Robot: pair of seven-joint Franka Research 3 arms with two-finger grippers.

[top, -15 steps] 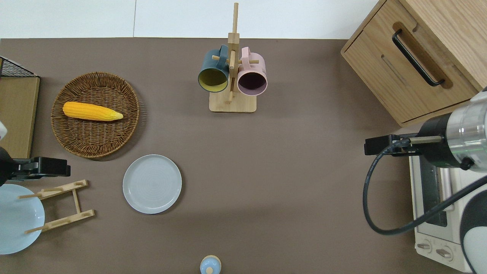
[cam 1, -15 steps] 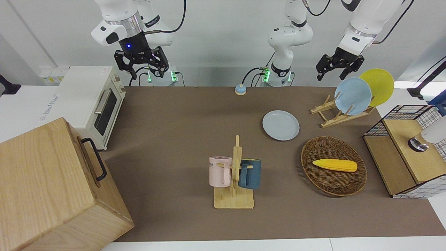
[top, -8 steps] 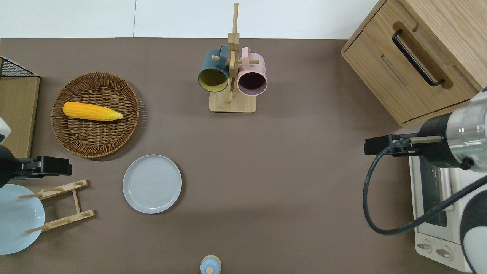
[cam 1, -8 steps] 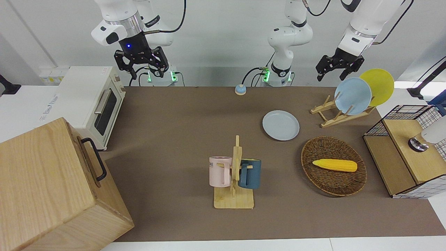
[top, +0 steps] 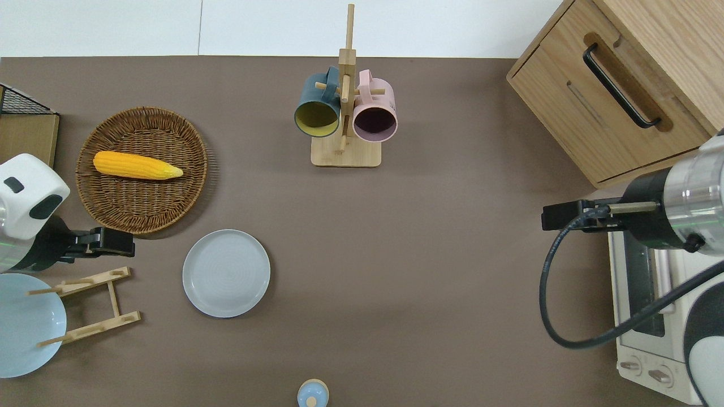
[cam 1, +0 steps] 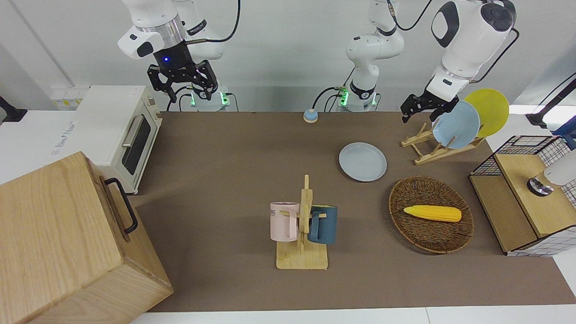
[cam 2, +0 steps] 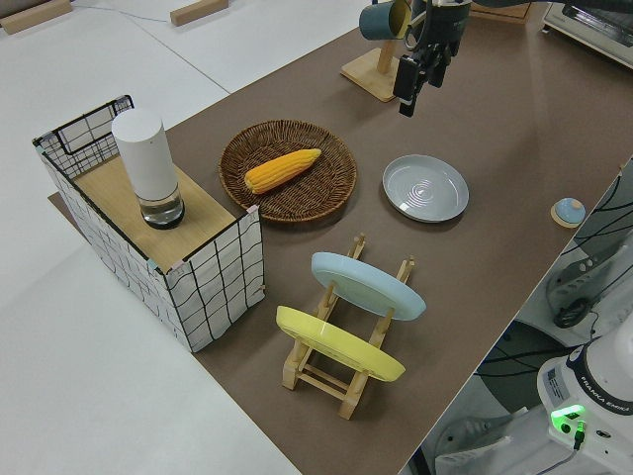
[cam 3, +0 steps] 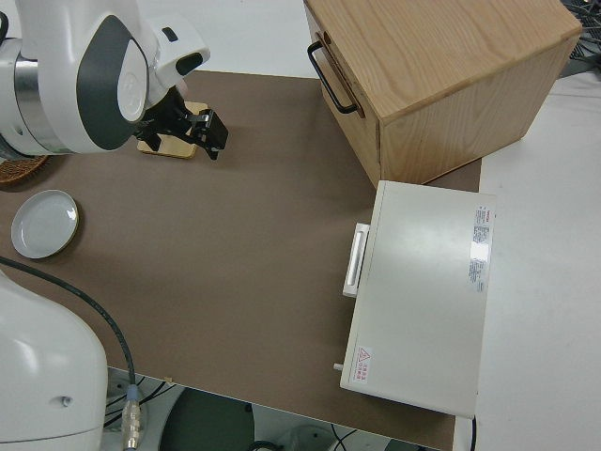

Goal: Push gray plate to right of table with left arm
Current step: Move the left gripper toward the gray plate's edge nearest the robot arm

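Left tool up near rack, fingers wide open; imo shld drop low beside gray plate rim b4 pushing.

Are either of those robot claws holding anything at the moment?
No. The left end effector is up in the air with nothing in it, clear of the gray plate. The right arm is parked, also holding nothing.

the text FRANKA EMIKA is legible on a robot base here.
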